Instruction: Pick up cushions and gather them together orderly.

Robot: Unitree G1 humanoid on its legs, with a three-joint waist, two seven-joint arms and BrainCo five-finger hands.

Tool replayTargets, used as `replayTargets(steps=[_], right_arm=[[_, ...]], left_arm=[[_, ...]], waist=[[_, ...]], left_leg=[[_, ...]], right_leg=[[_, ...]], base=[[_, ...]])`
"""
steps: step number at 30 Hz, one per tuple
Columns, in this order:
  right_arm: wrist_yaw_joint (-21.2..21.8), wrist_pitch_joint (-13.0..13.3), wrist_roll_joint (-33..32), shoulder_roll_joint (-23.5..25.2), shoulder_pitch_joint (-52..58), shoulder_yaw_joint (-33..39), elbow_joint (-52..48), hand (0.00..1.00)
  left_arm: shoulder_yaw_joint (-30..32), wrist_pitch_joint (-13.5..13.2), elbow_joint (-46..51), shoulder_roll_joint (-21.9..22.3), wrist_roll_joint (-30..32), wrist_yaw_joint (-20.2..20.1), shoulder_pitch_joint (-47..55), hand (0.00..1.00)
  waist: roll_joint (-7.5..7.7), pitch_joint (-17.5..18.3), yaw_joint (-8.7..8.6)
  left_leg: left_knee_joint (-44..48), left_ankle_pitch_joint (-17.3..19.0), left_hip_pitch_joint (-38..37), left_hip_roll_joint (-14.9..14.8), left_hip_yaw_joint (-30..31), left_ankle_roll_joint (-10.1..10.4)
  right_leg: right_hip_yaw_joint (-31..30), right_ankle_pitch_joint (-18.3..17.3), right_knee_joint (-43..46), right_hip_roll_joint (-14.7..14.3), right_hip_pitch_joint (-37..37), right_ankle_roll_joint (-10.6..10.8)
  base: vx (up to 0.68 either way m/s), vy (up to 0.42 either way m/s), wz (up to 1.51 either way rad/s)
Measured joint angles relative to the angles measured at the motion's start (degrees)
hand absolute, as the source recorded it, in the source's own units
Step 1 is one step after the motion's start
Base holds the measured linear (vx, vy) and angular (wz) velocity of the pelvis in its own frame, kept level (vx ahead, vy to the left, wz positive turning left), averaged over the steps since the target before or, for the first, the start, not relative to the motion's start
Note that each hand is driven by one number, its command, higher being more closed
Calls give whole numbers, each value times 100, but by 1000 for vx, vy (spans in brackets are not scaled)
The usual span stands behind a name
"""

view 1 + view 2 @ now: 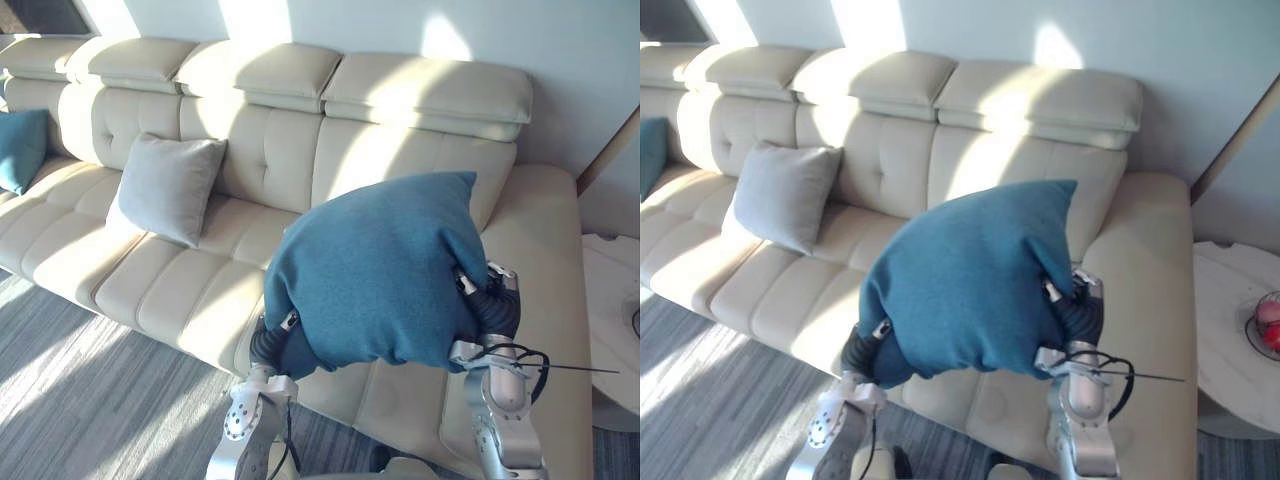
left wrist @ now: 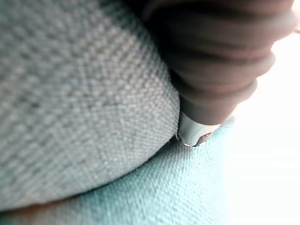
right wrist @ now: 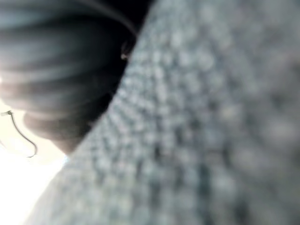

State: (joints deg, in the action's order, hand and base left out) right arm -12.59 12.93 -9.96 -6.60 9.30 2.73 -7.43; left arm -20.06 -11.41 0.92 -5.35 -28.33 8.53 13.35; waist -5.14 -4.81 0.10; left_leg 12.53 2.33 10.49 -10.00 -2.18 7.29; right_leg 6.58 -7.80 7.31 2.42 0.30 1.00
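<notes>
Raised teal cushion [image 1: 375,270]; second teal cushion [image 1: 20,148]; one grey cushion [image 1: 168,187].

Both arms are silver-grey metal. Below its hand, the left arm [image 1: 245,420] carries a rounded plate dotted with small dark screw holes. The left hand [image 1: 268,345] and the right hand [image 1: 495,312] are each wrapped in a dark ribbed cover, like a bellows. Just below the right hand, a thin black wire [image 1: 530,350] loops off the right arm [image 1: 505,425], which is a smooth silver casing. At the edge of the left hand's cover sits a small silver tip [image 2: 192,133].
</notes>
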Motion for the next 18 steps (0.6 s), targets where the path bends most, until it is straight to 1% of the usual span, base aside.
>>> replayTargets(steps=[1,2,3,4,5,6,8,9,11,12,15,18], right_arm=[[-2,-14,0,36,7,0,118,100],[-2,-49,0,197,48,18,283,100],[0,-86,12,314,50,21,410,100],[1,-104,19,352,53,22,415,100],[20,-135,55,444,76,13,415,100],[29,-147,74,432,124,-35,415,100],[42,-150,86,419,189,-46,415,100],[44,-149,85,393,233,-41,431,100],[50,-152,85,389,238,-42,628,100],[53,-165,85,371,243,-42,687,100],[66,-165,83,329,234,-43,733,100],[71,-172,83,296,-61,-54,1058,100]], left_arm=[[0,2,-46,-46,6,0,-10,100],[0,7,-55,-145,11,0,3,100],[-7,17,-57,-274,11,0,53,100],[-6,22,-56,-303,11,0,73,100],[-7,33,-56,-339,11,0,170,100],[-10,46,-56,-344,11,0,274,100],[-50,55,-57,-350,11,0,331,100],[-89,56,-57,-356,16,0,333,100],[-127,59,-56,-465,22,0,329,100],[-133,61,-56,-517,30,-1,318,100],[-133,63,-55,-515,90,-1,296,100],[-69,62,-52,-522,127,4,154,100]], waist=[[60,20,-14],[225,6,-40],[369,45,-26],[392,50,-27],[440,64,-19],[464,79,-14],[474,83,-13],[472,88,-57],[515,156,-82],[526,179,-108],[533,182,-116],[572,177,-113]], left_leg=[[-47,-6,-16,86,25,-11],[-163,-13,-114,223,-36,-24],[-254,-9,-182,364,-134,-29],[-266,-4,-204,389,-181,-37],[-296,45,-305,475,-310,-121],[-356,76,-410,552,-420,-170],[-405,95,-477,604,-518,-201],[-454,95,-502,630,-544,-205],[-591,82,-572,655,-713,-224],[-650,76,-590,645,-822,-230],[-691,77,-571,626,-1064,-231],[-743,88,-476,601,-1481,-250]], right_leg=[[-46,20,-26,64,0,33],[-170,78,-111,224,-17,142],[-303,111,-205,365,-5,217],[-350,128,-219,402,-6,249],[-495,146,-234,495,1,301],[-621,135,-232,575,1,373],[-743,129,-239,633,-21,432],[-792,139,-266,654,-32,463],[-1022,202,-343,644,-119,494],[-1103,277,-401,641,-172,510],[-1377,415,-513,628,-324,529],[-1804,690,-684,609,-637,541]], base=[[132,265,-29],[87,257,-20],[67,258,-28],[48,226,-41],[16,153,-47],[7,119,-47],[-28,83,-31],[-49,78,-30],[-40,43,-48],[-23,26,-51],[-11,14,-55],[-13,18,-75]])
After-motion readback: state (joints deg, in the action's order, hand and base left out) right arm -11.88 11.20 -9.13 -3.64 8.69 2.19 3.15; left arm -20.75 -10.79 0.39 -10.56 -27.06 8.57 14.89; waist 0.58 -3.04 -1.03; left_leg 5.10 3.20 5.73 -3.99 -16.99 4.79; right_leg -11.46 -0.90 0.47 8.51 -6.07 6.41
